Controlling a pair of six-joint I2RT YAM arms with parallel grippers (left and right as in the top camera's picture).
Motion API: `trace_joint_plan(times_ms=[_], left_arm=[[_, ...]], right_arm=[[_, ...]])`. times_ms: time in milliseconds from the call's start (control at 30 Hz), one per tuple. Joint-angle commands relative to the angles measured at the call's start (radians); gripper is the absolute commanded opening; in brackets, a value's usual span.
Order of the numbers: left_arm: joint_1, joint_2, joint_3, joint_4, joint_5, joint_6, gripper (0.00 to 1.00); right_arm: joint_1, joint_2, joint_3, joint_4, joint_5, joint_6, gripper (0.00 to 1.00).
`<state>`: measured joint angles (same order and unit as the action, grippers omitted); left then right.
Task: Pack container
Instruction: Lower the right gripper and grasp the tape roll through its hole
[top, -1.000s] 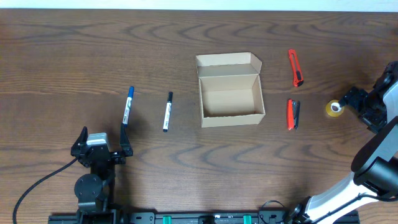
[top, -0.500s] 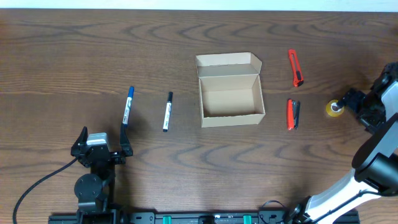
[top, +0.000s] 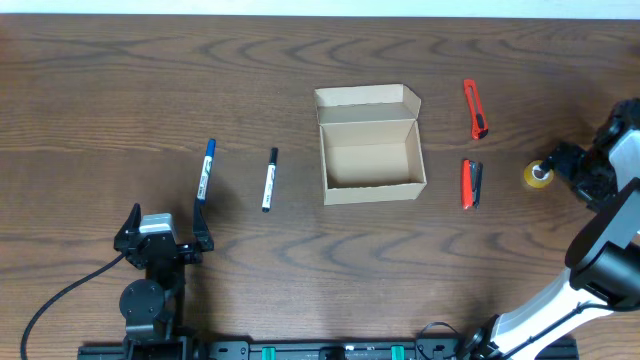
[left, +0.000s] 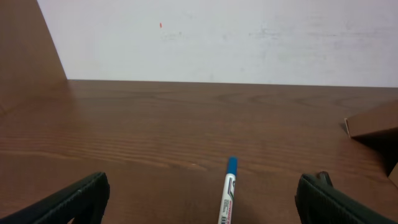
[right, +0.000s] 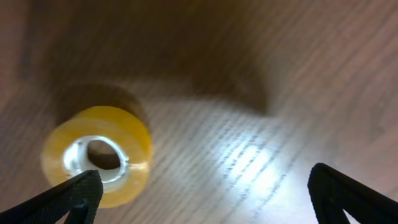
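Note:
The container (top: 370, 150) is an open tan cardboard box at the table's middle, its lid flap folded back on the far side and its inside empty. One corner of it shows in the left wrist view (left: 373, 124). My left gripper (top: 165, 225) is open and empty near the front left. A blue marker (top: 205, 172) lies just ahead of it and shows between its fingers (left: 227, 193). My right gripper (top: 568, 168) is open at the right edge. It sits beside a yellow tape roll (top: 538, 175), which is close to its left finger (right: 99, 155).
A black marker (top: 268, 180) lies left of the box. An orange utility knife (top: 476, 110) and a red and black tool (top: 470, 184) lie right of it. A white wall (left: 217, 37) stands behind the table's far edge.
My right gripper has barely moved. The left arm and all the objects have stayed still.

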<state>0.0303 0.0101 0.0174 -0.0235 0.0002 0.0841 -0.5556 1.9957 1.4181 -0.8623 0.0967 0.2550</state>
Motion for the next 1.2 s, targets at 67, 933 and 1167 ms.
trace_joint_plan(times_ms=[67, 933, 1167], left_arm=[[0.004, -0.006, -0.013, -0.053, 0.017, 0.014, 0.95], [0.004, -0.006, -0.013, -0.053, 0.017, 0.014, 0.95], [0.004, -0.006, -0.013, -0.053, 0.017, 0.014, 0.95]], right_arm=[[0.049, 0.027, -0.003, 0.023, 0.019, -0.009, 0.99], [0.043, 0.036, -0.004, 0.031, 0.045, -0.009, 0.99], [0.015, 0.036, -0.004, 0.024, 0.045, -0.009, 0.99]])
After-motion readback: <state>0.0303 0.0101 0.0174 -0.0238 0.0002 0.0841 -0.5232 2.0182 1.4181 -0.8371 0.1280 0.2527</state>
